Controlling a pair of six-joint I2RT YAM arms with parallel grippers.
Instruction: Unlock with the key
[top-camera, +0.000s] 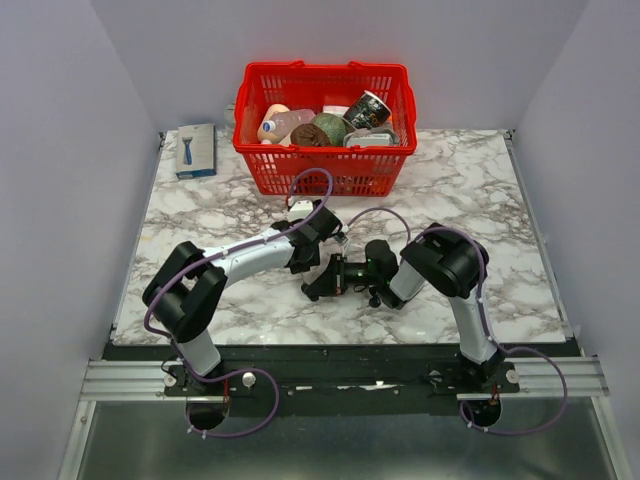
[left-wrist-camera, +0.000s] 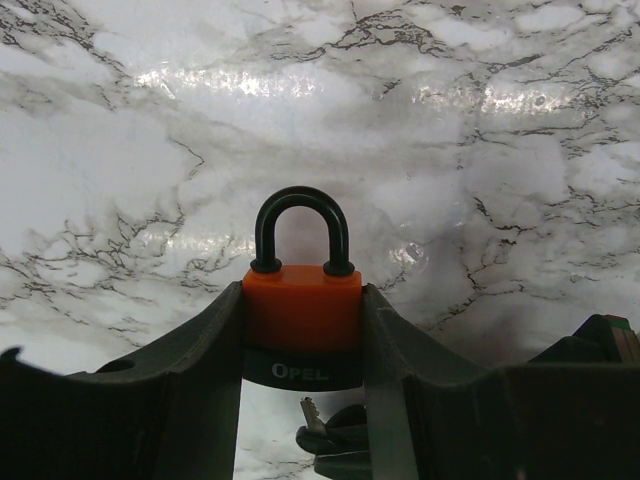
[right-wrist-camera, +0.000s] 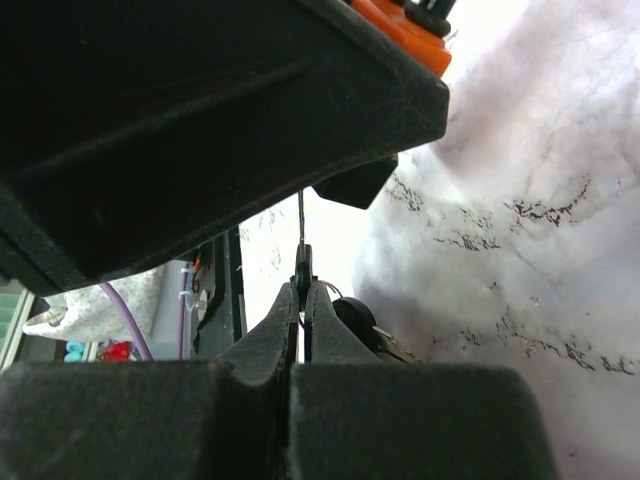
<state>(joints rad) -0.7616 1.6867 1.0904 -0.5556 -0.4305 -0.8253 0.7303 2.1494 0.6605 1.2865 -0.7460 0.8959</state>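
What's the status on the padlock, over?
Left gripper shut on padlock, shackle closed. Right gripper pinching key, blade pointing up under the lock, insertion unclear. Nothing in the way.

We log a white marble-patterned worktop (top-camera: 470, 190), grey-veined and glossy with glare patches. Plain pale walls (top-camera: 160, 50) close three sides. Aluminium rail (top-camera: 120, 380) along near edge.

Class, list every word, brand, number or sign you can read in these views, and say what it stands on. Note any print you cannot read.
"OPEL": on the black band at the base of the orange padlock, left wrist view.
Print on the cup in the basket: too small to read.
Print on the blue box: too small to read.
Right wrist view: no text.
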